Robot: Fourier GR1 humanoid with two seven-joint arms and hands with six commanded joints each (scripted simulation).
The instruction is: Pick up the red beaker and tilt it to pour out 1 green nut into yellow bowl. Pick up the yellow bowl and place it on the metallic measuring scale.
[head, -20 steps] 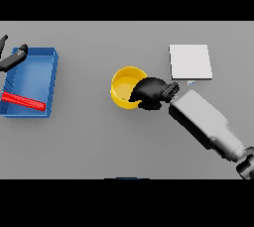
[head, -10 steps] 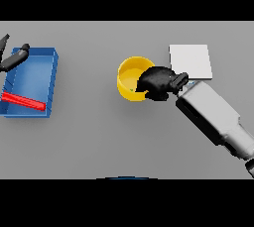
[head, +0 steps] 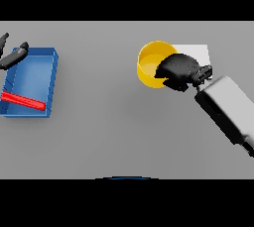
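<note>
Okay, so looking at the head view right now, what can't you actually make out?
- Whether a green nut lies in the yellow bowl: the right hand covers part of its inside.
- Most of the metallic scale: hidden behind the bowl and that hand.
- Whether the bowl touches the scale.
- The left hand: cut off by the left edge, above the blue tray.
- Whether the red object in the tray is the beaker.

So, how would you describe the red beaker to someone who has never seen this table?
Look at the grey table's left side, where an open blue rectangular tray sits. Inside it, near its front edge, the red beaker lies on its side. It is the only red thing here; the round yellow bowl is far off, on the right.
</note>
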